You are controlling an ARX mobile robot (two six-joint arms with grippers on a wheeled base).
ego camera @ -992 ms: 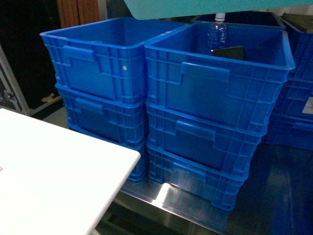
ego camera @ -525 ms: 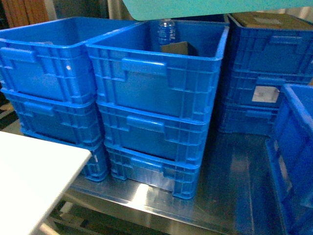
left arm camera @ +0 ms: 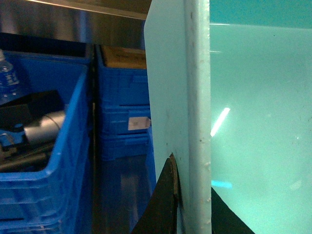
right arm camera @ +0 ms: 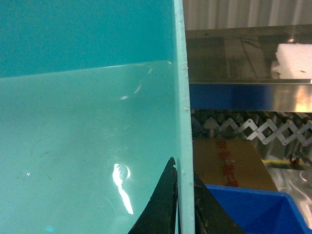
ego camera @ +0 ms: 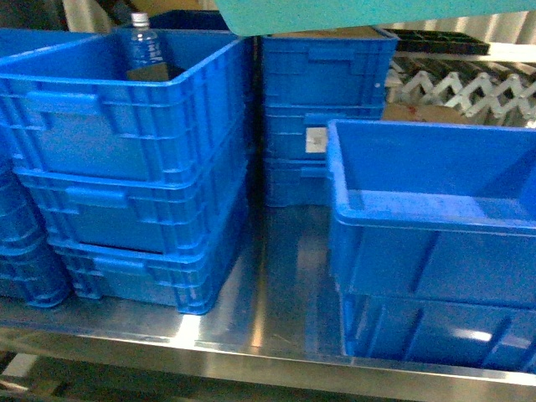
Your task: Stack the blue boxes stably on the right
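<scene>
One of the blue boxes, a light turquoise tub [ego camera: 360, 12], is held up at the top edge of the head view, above the royal-blue crates. In the left wrist view its pale wall and rolled rim [left arm camera: 195, 97] run upright through my left gripper [left arm camera: 192, 195], whose black fingers [left arm camera: 165, 200] are shut on either side of the wall. My right gripper [right arm camera: 184, 187] is shut on the opposite wall [right arm camera: 181, 97], one finger inside and one outside. Neither gripper shows in the head view.
A stack of ribbed royal-blue crates [ego camera: 134, 167] stands left, its top crate holding a water bottle [ego camera: 142, 46]. A second stack [ego camera: 322, 109] sits behind, a third [ego camera: 435, 243] at right with an open top. All rest on a steel shelf [ego camera: 276, 285]. Cardboard [right arm camera: 226, 163] lies behind.
The head view has swung to the right: the white table has left the view, the crate stacks have slid left, and the right-hand stack has come in. The tub stays held at the top.
</scene>
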